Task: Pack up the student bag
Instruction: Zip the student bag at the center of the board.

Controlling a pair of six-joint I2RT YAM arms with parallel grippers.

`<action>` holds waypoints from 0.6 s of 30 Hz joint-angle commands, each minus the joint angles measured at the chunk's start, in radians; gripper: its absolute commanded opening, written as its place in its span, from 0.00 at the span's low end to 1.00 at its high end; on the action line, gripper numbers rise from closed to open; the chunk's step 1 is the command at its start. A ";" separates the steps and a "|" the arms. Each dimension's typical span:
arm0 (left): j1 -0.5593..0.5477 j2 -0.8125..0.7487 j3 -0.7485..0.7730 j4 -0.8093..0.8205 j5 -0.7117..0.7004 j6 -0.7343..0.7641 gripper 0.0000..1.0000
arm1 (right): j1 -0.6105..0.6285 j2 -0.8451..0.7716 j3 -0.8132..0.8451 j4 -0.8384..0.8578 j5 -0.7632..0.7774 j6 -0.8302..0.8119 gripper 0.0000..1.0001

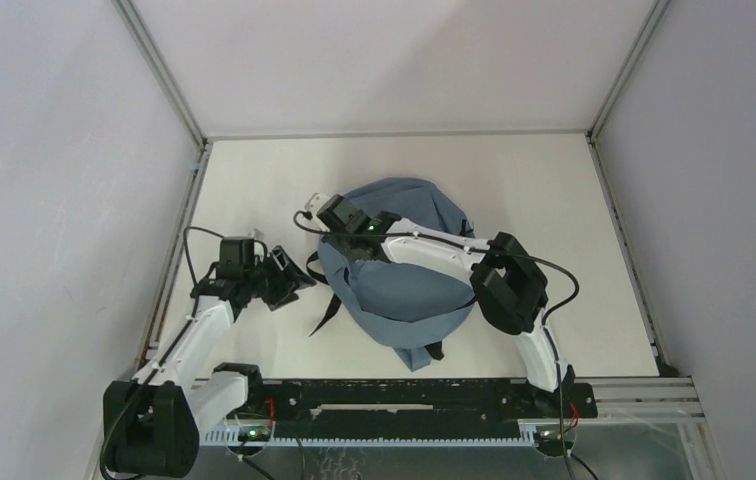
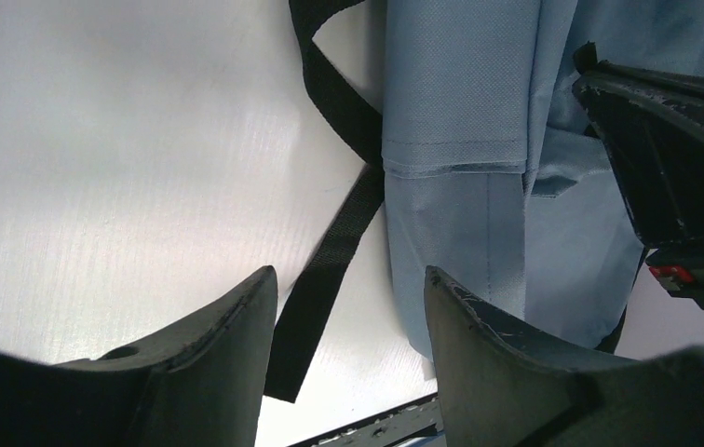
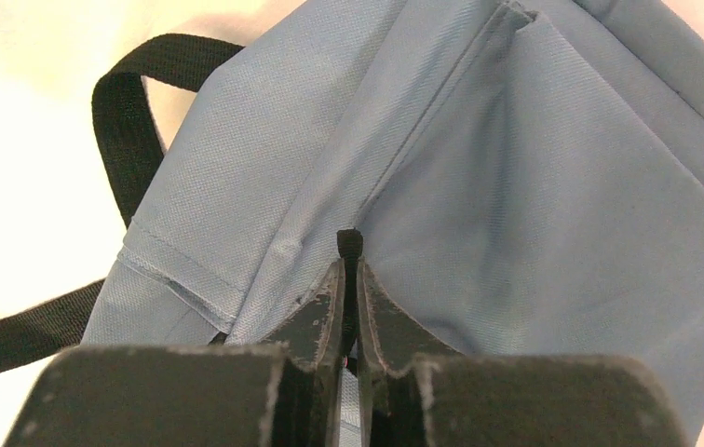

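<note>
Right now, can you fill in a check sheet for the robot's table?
Surface: white table, no marks seen.
Job's things: student bag lying mid-table, its black strap trailing toward the left arm.
Clutter: nothing seen.
Grippers: left gripper open, the strap seen between its fingers; right gripper shut on a small black tab on the bag.
Cables: black cable looping beside the left arm, another by the right arm.
Surroundings: plain walls, metal frame posts.

The left arm (image 1: pixel 199 330) and right arm (image 1: pixel 429 246) share one build: white tube links between bulky black joint housings, with looping black cables and small green lights. The right gripper (image 3: pixel 350 275) has matte black wedge fingers (image 3: pixel 316 312) with pale scuffed edges. Red wires show at the near bases.
</note>
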 commanded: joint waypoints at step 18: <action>-0.059 -0.013 0.000 0.127 0.051 -0.044 0.73 | -0.210 -0.229 -0.267 0.292 -0.354 0.446 0.00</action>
